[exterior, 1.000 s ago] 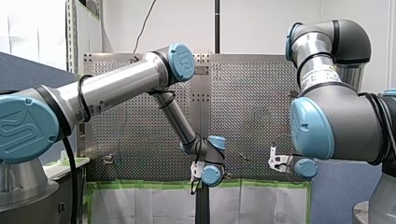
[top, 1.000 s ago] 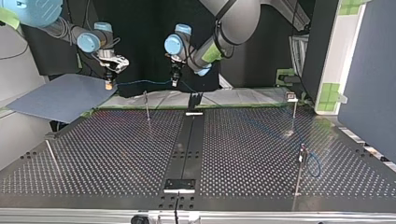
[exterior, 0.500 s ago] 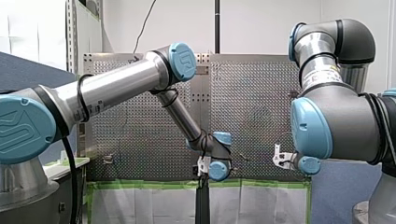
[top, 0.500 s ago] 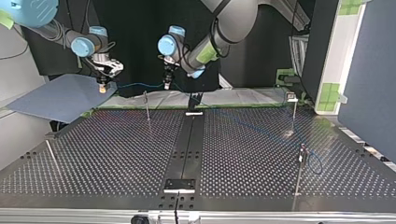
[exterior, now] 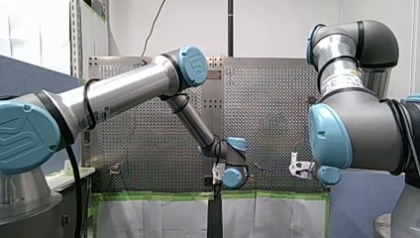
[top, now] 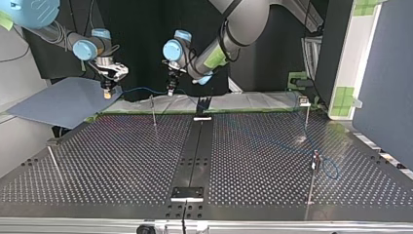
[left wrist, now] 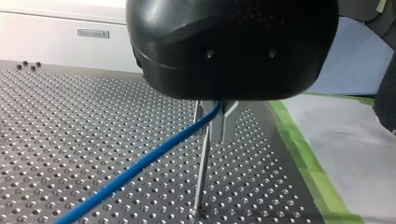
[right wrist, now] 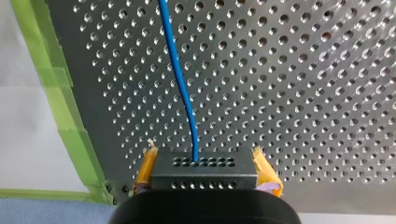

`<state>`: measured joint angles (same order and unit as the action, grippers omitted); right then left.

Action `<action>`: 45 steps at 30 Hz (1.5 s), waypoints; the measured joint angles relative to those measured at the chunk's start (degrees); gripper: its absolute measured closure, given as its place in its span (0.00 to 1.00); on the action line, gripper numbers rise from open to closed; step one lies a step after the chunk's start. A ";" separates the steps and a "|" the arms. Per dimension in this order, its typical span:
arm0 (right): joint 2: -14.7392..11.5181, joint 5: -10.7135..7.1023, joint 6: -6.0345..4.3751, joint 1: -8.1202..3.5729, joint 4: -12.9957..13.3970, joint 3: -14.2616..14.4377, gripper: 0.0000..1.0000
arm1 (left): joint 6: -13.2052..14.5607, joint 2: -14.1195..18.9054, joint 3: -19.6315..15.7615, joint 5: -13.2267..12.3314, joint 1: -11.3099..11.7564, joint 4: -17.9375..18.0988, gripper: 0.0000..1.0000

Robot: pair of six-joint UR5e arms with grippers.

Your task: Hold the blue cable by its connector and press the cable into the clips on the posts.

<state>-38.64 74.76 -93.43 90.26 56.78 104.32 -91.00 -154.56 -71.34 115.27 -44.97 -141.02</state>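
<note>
Right tool (right wrist: 204, 167) is clamping the rigid-looking connector (right wrist: 203, 176) — the sound hold; the thin, probably floppy cable (right wrist: 180, 79) is running to the left tool (left wrist: 215, 116), closed round it, by a post (left wrist: 201, 177).

Our left arm (exterior: 124, 94) enters at the front view's left edge. It bends at a raised elbow in the upper middle, then slopes down to a wrist low in the centre. The left gripper (top: 170, 91) points downward, its metal fingers (left wrist: 224, 122) drawn close on the cable (left wrist: 140, 165). Our right arm (exterior: 356, 124) fills the right side, its wrist low. The right gripper (top: 106, 93) points downward too, with yellow pads (right wrist: 264, 170) pressed against both sides of the connector (right wrist: 203, 170).
</note>
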 joint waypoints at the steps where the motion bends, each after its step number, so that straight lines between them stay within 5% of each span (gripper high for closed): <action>1: 0.02 -0.12 -0.04 0.05 -0.06 -0.16 1.00 | -0.04 -0.01 0.27 -0.14 0.13 -0.08 1.00; 26: 0.32 -0.30 -0.28 0.40 -0.17 -1.01 1.00 | -2.39 -1.95 3.20 -3.45 1.80 -1.77 1.00; 45: 2.36 0.03 -0.53 0.37 -1.33 -4.12 1.00 | -3.74 -5.05 9.22 -5.47 2.04 -5.41 1.00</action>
<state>-36.28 74.79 -93.95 90.63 55.45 100.19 -94.74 -159.61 -62.12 109.81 -42.92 -146.44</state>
